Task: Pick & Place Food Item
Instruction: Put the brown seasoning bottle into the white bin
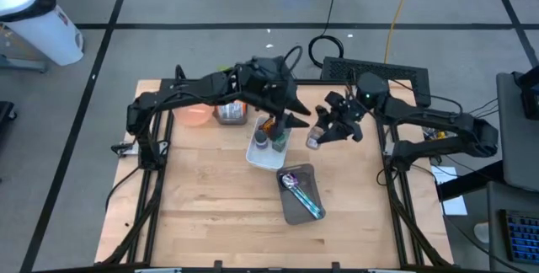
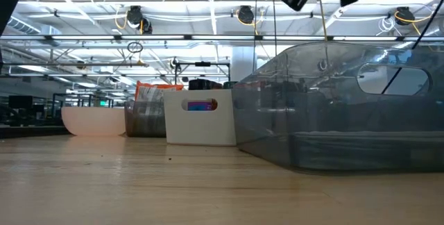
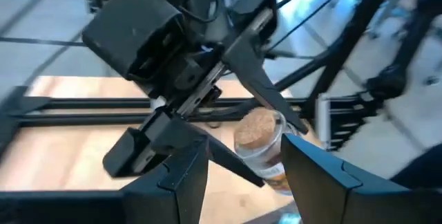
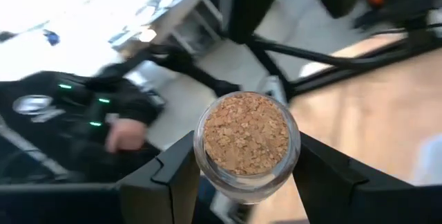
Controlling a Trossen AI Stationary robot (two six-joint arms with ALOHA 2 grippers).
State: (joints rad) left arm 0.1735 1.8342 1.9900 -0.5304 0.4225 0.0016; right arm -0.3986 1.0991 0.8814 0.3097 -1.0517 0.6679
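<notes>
While the right gripper (image 4: 238,172) hangs in the air above the far right part of the table, its two fingers pinch a small clear jar (image 4: 246,144) closed with a cork (image 4: 246,134). The jar's long axis points straight out from the gripper, base end foremost. In the high view the jar (image 1: 314,141) is lifted clear of the wood and tilted, just to the right of a white bin (image 1: 268,147).

The left gripper (image 1: 293,121) is very near, just across the white bin, with its fingers spread and nothing between them. Its wrist view shows the jar (image 3: 261,144) directly ahead of that open gap, so the left arm looks placed to receive it. Whether a handover or a drop is planned cannot be told.

Below lies a pale wooden table (image 1: 210,214). On it, near the white bin, are a grey tray (image 1: 296,195) holding a bright object, a clear container (image 1: 230,115), and a pink bowl (image 1: 194,115). Beyond the table is a grey floor marked with dark lines and loose cables. The low view shows a large hall with ceiling pipes.
</notes>
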